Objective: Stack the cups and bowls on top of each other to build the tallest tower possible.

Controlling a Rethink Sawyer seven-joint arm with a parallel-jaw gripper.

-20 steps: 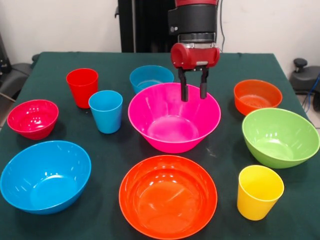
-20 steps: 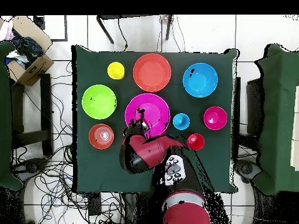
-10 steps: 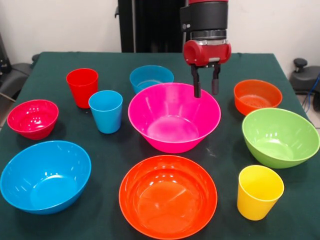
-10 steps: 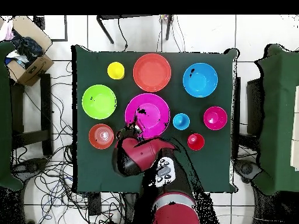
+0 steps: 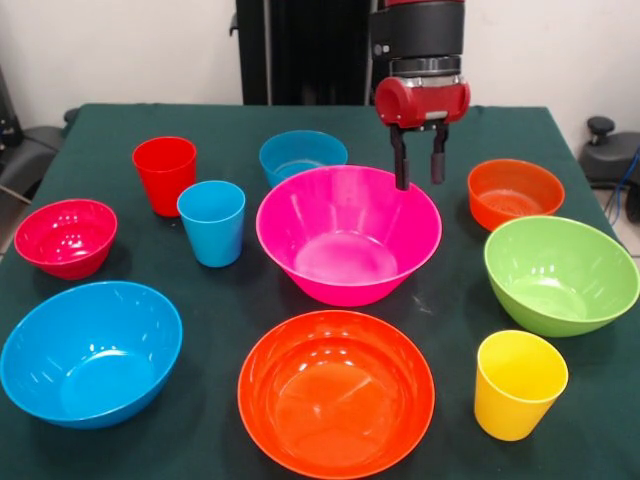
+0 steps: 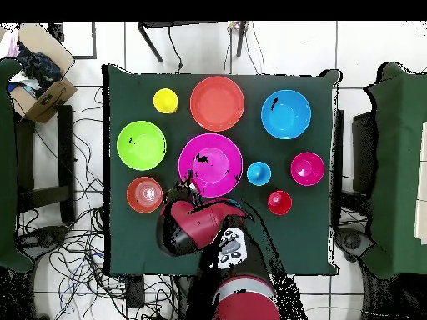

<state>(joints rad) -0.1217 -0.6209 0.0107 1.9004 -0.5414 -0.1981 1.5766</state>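
Shifted since earlier from over the large glossy pink plastic bowl [image 5: 348, 234] toward the small orange plastic bowl [image 5: 515, 192]: black fingers [image 5: 401, 166], spread, empty, at the pink rim's far edge. Small blue bowl [image 5: 302, 155] behind; light blue tumbler [image 5: 212, 222] and red tumbler [image 5: 165, 174] beside; dark green worktop [image 5: 110, 120].

My desk [image 5: 220, 300] wears a dark green cloth, cables [image 6: 75, 242] sprawl over the tiled floor [image 6: 367, 50] beside it, and a cardboard box [image 6: 40, 71] sits off one corner.
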